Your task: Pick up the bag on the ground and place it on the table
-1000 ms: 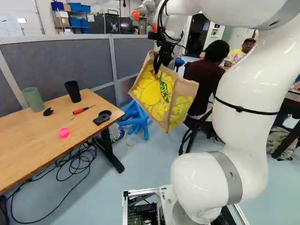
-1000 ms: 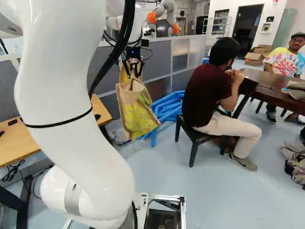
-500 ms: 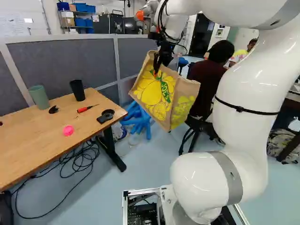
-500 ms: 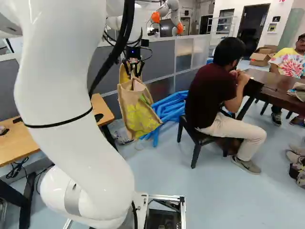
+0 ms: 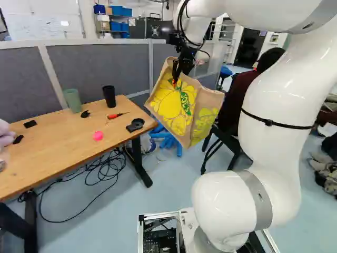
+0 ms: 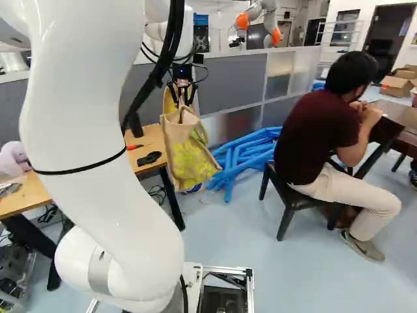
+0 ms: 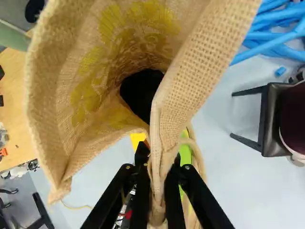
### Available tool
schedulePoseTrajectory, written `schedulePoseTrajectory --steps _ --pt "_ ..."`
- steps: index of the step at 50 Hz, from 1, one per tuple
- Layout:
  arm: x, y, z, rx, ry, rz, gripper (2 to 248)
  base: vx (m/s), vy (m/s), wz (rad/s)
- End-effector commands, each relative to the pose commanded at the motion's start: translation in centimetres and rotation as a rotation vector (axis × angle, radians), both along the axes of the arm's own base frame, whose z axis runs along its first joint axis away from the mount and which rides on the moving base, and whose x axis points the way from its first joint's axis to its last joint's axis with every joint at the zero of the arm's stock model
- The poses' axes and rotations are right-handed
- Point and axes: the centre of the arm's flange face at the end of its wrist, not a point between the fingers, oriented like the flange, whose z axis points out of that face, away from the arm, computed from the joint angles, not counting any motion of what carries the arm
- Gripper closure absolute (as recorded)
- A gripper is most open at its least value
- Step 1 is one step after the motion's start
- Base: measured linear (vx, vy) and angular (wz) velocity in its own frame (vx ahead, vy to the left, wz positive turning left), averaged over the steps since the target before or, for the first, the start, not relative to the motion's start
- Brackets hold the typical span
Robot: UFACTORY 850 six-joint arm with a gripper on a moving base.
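My gripper is up in the air, holding the burlap bag with yellow and green print, which hangs tilted below it. Seen from the wrist, both fingers of the gripper pinch the gathered cloth of the bag from two sides, and its mouth gapes ahead of them. In the left base view the wooden table stands to the left of the bag. The bag hangs off the ground, beyond the table's right end.
On the table are a green cup, a black cup, a red screwdriver and a pink ball. Blue tubes lie behind the bag. A person sits on a chair to the right. Another robot stands behind the partition.
The base has turned left: table, tubes and person have shifted right in both base views. The arm keeps its pose over its lowest joint, with the bag still held.
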Motion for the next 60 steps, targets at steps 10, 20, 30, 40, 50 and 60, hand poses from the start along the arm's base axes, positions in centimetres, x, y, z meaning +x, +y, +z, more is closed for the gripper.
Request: schedulePoseTrajectory --steps 10,20,30,40,50,60 --pt "0.0 0.0 0.0 0.0 0.0 0.0 215 0.002 0.074 0.364" --pt "0.0 0.0 0.0 0.0 0.0 0.0 215 0.002 0.072 0.36" --pt "0.0 0.0 0.0 0.0 0.0 0.0 215 -0.002 0.076 0.351" --pt "0.0 0.0 0.0 0.0 0.0 0.0 215 -0.001 0.057 0.268" --pt "0.0 0.0 0.0 0.0 0.0 0.0 215 0.0 0.05 0.237" --pt "0.0 0.0 0.0 0.0 0.0 0.0 215 -0.002 0.05 0.231"
